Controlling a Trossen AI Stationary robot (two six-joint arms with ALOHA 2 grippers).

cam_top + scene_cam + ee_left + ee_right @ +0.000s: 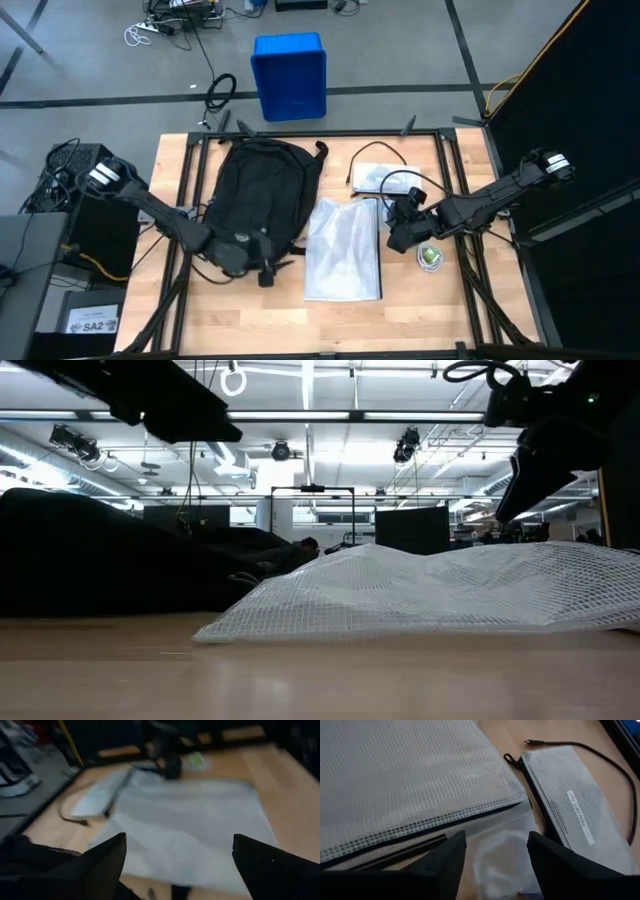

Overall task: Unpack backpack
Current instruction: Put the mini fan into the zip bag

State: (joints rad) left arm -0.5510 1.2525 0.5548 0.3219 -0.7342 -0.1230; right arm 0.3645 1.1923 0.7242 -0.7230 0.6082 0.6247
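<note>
Nearest the low camera lies the large white mesh zip pouch (440, 595), flat on the light wooden table (420, 310). Biggest of all is the large black fabric backpack (262, 190), lying flat on the table's left half, rounded top toward the far edge, just left of the mesh pouch.

From the left edge the left arm reaches in low, and the left gripper (262, 268) hangs at the backpack's near end. Its jaws stand wide apart with nothing between them; its wrist view looks across the mesh pouch, the backpack only a dark edge at the frame's corner.

From the right edge the right arm stretches in, and the right gripper (495, 852) hovers by the mesh pouch's far right corner, well apart from the backpack. Its jaws are partly open with nothing between them.

Beside it lie a smaller frosted zip pouch (572, 807), a thin black cable (600, 757), and a small round green-and-white object (431, 256), too small to identify.
</note>
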